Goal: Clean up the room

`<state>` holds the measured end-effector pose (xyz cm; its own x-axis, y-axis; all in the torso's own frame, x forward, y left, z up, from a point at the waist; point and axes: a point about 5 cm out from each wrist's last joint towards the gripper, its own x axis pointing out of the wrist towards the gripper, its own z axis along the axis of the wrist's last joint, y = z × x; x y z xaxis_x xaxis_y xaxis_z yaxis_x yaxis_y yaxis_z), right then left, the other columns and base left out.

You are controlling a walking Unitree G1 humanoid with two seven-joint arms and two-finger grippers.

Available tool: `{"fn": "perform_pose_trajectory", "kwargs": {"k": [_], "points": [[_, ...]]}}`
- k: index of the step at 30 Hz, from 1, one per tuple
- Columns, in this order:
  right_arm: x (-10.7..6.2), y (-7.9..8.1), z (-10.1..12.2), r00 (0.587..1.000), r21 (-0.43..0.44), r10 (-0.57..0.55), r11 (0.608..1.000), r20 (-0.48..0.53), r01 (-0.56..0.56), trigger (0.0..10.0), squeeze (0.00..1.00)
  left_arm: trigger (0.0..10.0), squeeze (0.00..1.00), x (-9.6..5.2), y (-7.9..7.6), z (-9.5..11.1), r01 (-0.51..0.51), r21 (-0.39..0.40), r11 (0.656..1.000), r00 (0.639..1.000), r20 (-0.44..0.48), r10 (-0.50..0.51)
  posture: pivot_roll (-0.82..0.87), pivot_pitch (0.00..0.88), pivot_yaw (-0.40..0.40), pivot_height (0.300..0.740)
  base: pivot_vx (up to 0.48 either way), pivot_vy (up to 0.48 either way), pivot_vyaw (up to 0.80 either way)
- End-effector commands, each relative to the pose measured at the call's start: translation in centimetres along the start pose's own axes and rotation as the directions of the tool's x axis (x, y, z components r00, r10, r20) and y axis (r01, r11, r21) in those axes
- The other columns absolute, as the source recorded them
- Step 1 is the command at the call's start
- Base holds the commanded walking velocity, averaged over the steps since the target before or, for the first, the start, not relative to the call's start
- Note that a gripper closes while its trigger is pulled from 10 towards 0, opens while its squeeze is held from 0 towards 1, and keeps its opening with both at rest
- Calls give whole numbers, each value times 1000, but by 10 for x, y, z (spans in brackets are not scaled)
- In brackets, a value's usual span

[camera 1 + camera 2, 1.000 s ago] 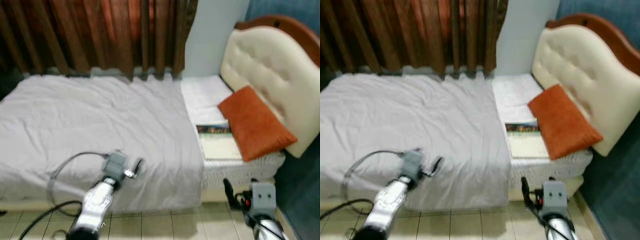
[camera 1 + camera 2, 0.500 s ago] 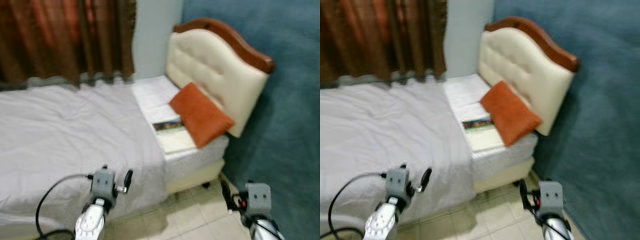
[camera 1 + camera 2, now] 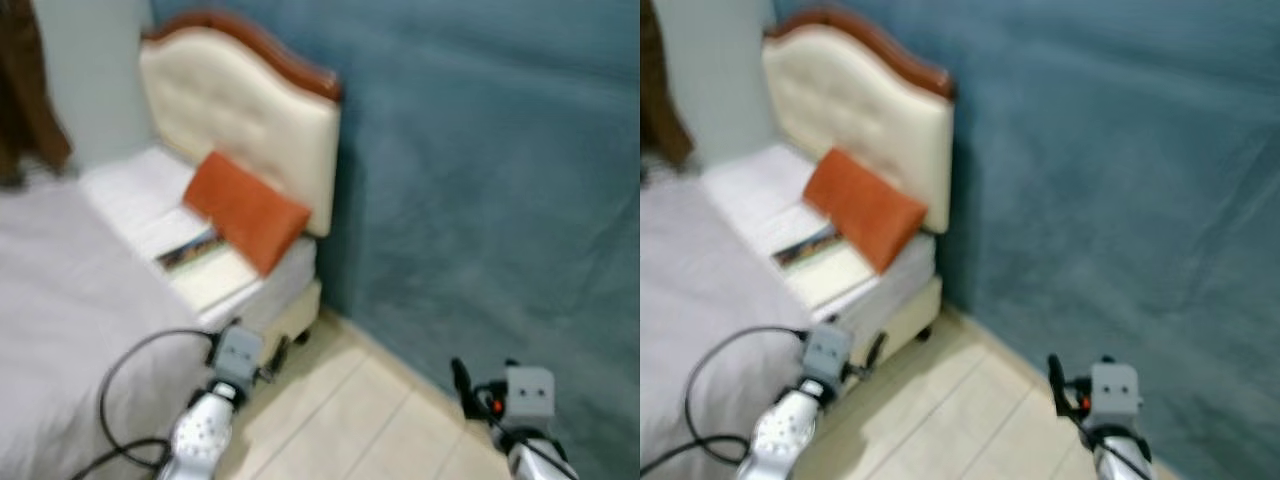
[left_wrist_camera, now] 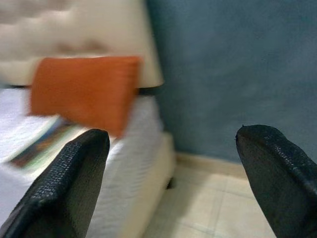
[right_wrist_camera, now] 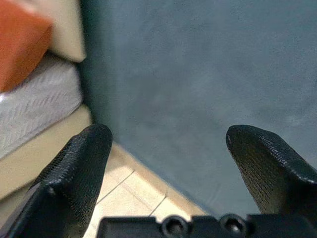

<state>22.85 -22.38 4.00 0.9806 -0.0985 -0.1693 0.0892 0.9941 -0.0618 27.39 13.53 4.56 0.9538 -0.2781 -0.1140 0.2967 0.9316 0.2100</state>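
My left claw (image 4: 168, 163) is spread wide with nothing between its fingers, held low beside the long side of the bed (image 3: 60, 300) near its head end, and along it I look at the mattress edge and the tiled floor (image 3: 340, 420). My right claw (image 5: 168, 168) is likewise released and carrying nothing, held out over the floor near the blue-green wall (image 3: 480, 180), well apart from the bed. Beyond the left claw, the things I judge worth tidying sit at the head of the bed: an orange cushion (image 3: 245, 208) leaning tilted against the cream tufted headboard (image 3: 235, 105), and a book or magazine (image 3: 195, 258) lying flat on the white mattress just beside the cushion's lower edge, apparently touching it. The views are blurred, so I cannot read the cover or tell whether it is one item or two stacked. The cushion should be light and soft, squashing under the fingers, so I would pinch it by a corner or along an edge seam instead of trying to span its face. The book looks thin and flat with a possibly slick cover; lying flush on soft bedding, it would be best taken at the overhanging or nearest edge, pressing into the mattress to get a finger underneath. A grey sheet (image 3: 50, 330) covers the rest of the bed.
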Motion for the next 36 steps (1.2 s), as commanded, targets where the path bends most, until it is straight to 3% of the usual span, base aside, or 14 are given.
{"fn": "perform_pose_trajectory", "kwargs": {"k": [1,2,5,9,11,15,18,21,22,25,36], "points": [[0,-1,1,1000,39,-13,999,8,13,10000,0,10000,0,1,6,4,26,-61,998,1000,3,-26,-66,0,-51,740,0,0,-800],[-1,-2,1,1000,76,-17,997,13,16,10000,0,10000,0,2,6,8,39,-38,999,999,26,-38,-67,0,-50,740,307,-364,-800],[-1,-1,1,1000,82,-21,996,18,19,10000,0,10000,0,4,7,6,64,-32,997,998,12,-63,-77,0,-22,740,324,-351,-800],[-3,5,2,999,41,4,999,40,-5,10000,0,10000,0,8,10,3,90,-56,994,996,-15,-91,-98,0,3,740,331,-344,-800],[-5,3,1,999,40,-2,999,37,1,10000,0,10000,0,9,1,2,114,-81,990,993,-17,-115,-117,0,11,740,334,-341,-800],[-7,2,-2,1000,28,1,1000,29,-2,10000,0,10000,0,10,1,3,96,-93,991,995,-17,-98,-120,0,12,740,333,-342,-600],[-19,6,3,998,111,58,992,11,-59,10000,0,10000,0,-9,16,0,-30,-120,992,999,-39,26,-104,0,12,740,361,-112,0],[-47,17,0,977,97,212,973,-34,-208,10000,0,10000,0,-67,15,-12,-43,-151,988,992,-121,25,-95,0,4,740,0,0,0],[-48,16,-1,976,102,213,973,-40,-208,10000,0,10000,0,-71,11,-11,-37,-168,985,991,-130,15,-88,0,2,740,0,0,0],[-46,19,-5,967,111,240,967,-79,-231,10000,0,10000,0,-67,8,-4,-73,-176,982,988,-146,48,-75,0,-7,740,0,0,0],[-46,19,-5,967,111,240,967,-79,-231,10000,0,10000,0,-67,8,-4,-73,-176,982,988,-146,48,-75,0,-7,740,0,0,0]]}}
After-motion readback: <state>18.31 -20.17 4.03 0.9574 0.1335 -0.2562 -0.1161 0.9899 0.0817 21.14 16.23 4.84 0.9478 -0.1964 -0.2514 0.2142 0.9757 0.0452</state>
